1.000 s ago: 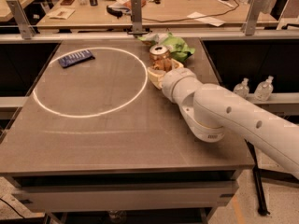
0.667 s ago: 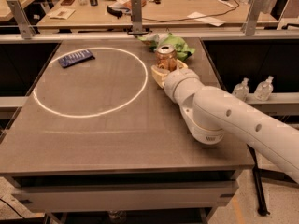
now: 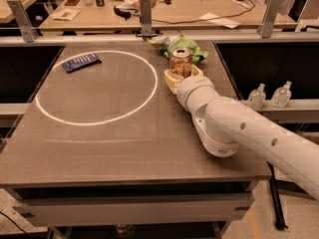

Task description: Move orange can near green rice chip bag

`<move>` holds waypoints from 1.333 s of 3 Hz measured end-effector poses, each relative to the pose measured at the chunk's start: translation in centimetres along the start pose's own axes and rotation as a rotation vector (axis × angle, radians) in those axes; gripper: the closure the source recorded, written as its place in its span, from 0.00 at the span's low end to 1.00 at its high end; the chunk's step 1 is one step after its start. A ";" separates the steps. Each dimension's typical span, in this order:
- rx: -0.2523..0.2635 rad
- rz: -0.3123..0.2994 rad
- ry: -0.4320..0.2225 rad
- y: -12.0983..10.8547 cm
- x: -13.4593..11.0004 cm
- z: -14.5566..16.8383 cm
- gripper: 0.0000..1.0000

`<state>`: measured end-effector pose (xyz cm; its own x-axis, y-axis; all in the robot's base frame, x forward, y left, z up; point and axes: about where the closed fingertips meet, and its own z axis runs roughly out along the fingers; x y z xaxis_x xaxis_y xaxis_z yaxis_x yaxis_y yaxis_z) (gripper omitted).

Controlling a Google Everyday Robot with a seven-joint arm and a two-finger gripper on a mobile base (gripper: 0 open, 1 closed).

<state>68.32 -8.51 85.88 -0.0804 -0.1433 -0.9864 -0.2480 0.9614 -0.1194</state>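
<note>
The orange can [image 3: 180, 60] stands upright at the table's far right, its silver top showing. Its lower part is hidden between the cream fingers [image 3: 170, 78] of my gripper [image 3: 182, 76], which is opening. The green rice chip bag [image 3: 185, 46], lime-green and white and wrinkly, lies right behind the can, touching it or nearly so. My white arm [image 3: 234, 128] reaches in from the lower right.
A flat dark blue wrapper [image 3: 81, 61] lies at the far left, on a white circle [image 3: 94, 121] marked on the grey table [image 3: 124, 148]. A metal rail with posts [image 3: 145, 15] runs along the back edge. Two small bottles [image 3: 270, 95] stand on a ledge beyond the table's right edge.
My gripper has carried the orange can a little to the right, closer to the green bag.
</note>
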 end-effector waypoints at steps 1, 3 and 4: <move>0.000 0.000 0.000 0.0 -0.1 0.0 0.60; 0.000 0.000 0.000 0.0 -0.1 0.0 0.12; -0.025 0.010 -0.020 -0.1 -0.1 -0.5 0.00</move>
<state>67.84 -8.66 86.08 -0.0640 -0.1287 -0.9896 -0.2716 0.9565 -0.1068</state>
